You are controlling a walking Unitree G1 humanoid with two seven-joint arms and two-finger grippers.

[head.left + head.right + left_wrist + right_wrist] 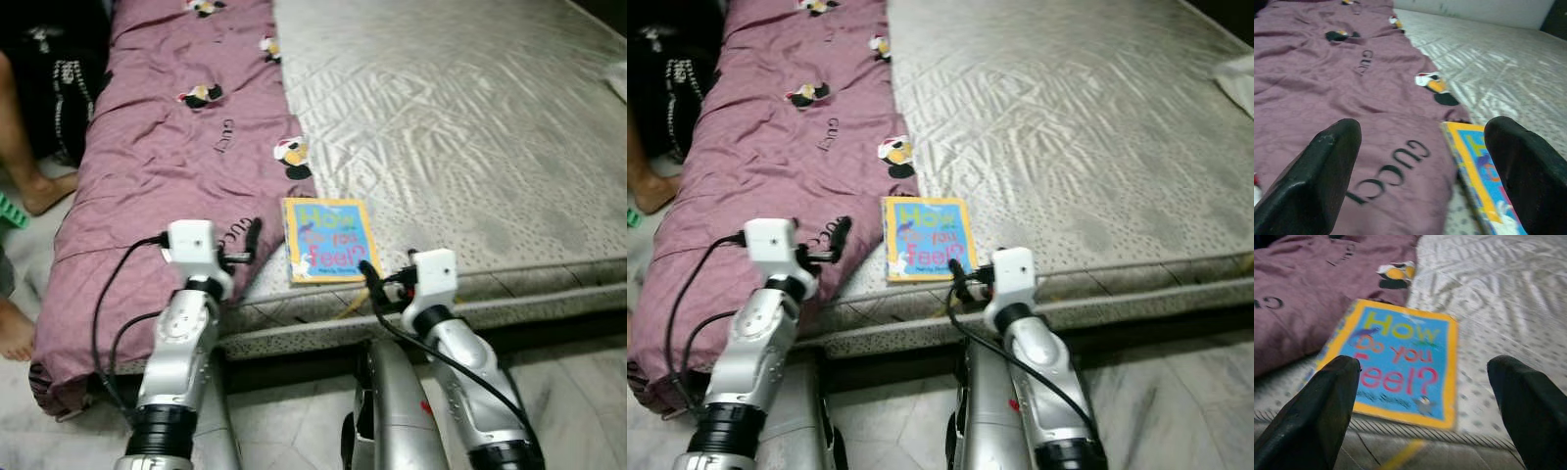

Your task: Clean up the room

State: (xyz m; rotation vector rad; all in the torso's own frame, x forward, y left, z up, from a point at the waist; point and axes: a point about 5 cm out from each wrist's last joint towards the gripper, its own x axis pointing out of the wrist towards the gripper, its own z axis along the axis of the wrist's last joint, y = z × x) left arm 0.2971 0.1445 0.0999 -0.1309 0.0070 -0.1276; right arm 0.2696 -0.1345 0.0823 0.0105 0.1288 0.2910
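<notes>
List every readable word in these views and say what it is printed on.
"How Do you feel?" on the book cover.
"GUCCI" repeated on the purple blanket; the nearest print is legible in the left wrist view.
Small line under the book title: too blurred to read.

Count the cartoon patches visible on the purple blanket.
4, as seen in the left eye view of the purple quilted blanket: one at the top edge, one on the right border, one mid-blanket, one nearest the yellow-bordered blue book. Folds may hide others.
</notes>
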